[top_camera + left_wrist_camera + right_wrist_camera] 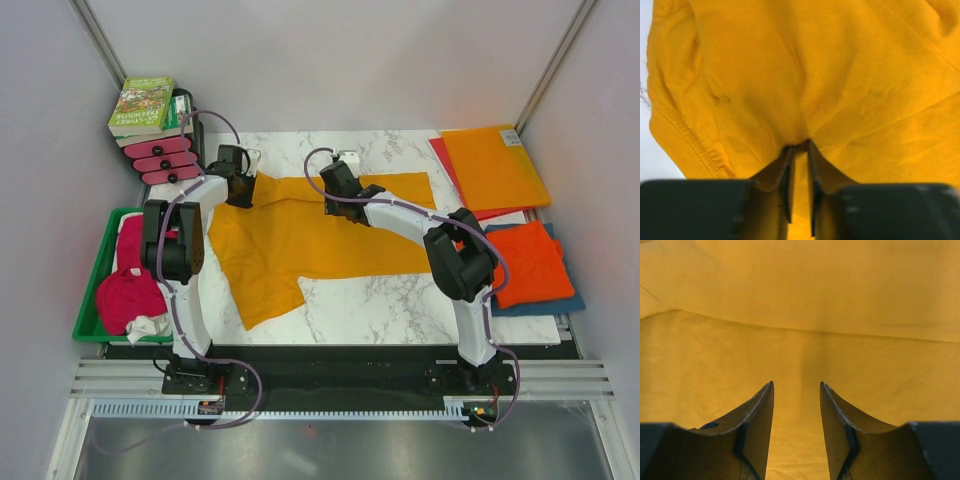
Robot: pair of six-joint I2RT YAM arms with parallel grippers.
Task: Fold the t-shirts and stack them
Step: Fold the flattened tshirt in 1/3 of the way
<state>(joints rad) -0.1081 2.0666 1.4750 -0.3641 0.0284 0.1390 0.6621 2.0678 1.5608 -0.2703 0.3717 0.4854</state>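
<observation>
From above, the golden-orange t-shirt [300, 235] lies spread open on the marble table [400, 300], one short sleeve pointing toward the arm bases and its body reaching away to the right. The left gripper [240, 180] is down on the shirt's far left corner. The right gripper [335, 190] hovers above the shirt's far edge, near its middle. Left of the shirt, off the marble, a green tray [95, 290] holds bunched magenta-pink t-shirts [130, 290]. Well to the right of the shirt, a folded red-orange t-shirt [530, 262] rests on a blue t-shirt [545, 305], of which only the edge shows. Beyond that pile, just past the shirt's far right end, a stiff orange sheet [495, 165] lies over a red sheet [445, 160]. A stack of books [145, 105] stands beyond the shirt's far left corner.

Through the left wrist camera, the golden-orange cloth [840, 75] fills nearly everything, with a stitched hem curving down the left side. The left gripper [799, 145] is clenched on a small fold of it: the fingers [775, 172] stand close together and creases run into their tips.

Through the right wrist camera, I see smooth golden-orange cloth [800, 300] with one long crease across it. The right gripper [796, 384] is released, its fingers [757, 415] apart above the cloth and gripping nothing.
</observation>
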